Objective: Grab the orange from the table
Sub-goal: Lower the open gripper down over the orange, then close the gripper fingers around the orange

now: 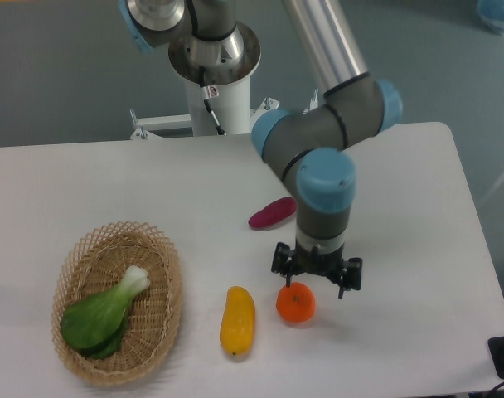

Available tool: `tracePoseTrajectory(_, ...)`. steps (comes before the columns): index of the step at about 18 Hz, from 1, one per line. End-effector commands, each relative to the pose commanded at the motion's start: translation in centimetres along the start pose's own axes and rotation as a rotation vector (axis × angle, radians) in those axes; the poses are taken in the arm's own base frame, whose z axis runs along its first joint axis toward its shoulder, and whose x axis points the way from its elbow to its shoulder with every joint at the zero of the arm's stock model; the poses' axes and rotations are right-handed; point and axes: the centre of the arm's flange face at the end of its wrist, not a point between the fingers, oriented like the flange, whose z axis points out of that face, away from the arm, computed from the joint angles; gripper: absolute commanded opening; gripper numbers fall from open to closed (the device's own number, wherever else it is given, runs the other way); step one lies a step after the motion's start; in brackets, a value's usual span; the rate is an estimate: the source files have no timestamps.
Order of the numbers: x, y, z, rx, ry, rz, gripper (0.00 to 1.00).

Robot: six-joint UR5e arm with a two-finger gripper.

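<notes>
The orange (295,303), small, round and bright, sits on the white table (418,249) near the front middle. My gripper (316,278) points straight down just behind and above it. Its dark fingers (279,265) are spread wide apart and hold nothing. The orange lies below the gripper, towards its left finger, and its top edge is partly covered by the gripper body. I cannot tell whether a finger touches it.
A yellow-orange mango (237,320) lies just left of the orange. A purple sweet potato (272,213) lies behind the gripper. A wicker basket (157,249) holding a green bok choy (103,313) stands at the front left. The arm's base (214,58) is at the back.
</notes>
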Motion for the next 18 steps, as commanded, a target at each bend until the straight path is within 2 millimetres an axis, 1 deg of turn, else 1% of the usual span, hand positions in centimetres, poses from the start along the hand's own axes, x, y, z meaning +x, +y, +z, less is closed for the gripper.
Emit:
tracePoseTrajectory(1, 0.1, 0.0, 0.6, -0.005, 0.001, -0.006, 1.00)
tracePoseTrajectory(3, 0.7, -0.3, 1.0, -0.010, 0.005, 0.000, 1.00)
tracePoseTrajectory(5, 1.1, 0.1, 2.1, -0.026, 0.018, 0.000, 1.00)
tracePoseTrajectory(10, 1.8, 0.3, 3.1, -0.041, 0.022, 0.009, 1.00)
tracePoseTrajectory(11, 1.9, 0.2, 3.7, -0.029, 0.008, 0.009, 1.00)
tracePoseTrajectory(13, 1.8, 0.1, 4.0, -0.026, 0.000, 0.009, 1.00)
tracePoseTrajectory(17, 1.6, -0.1, 3.9, -0.014, -0.010, 0.010, 1.00)
tracePoseTrajectory(18, 1.6, -0.1, 4.3, -0.016, -0.010, 0.009, 1.00)
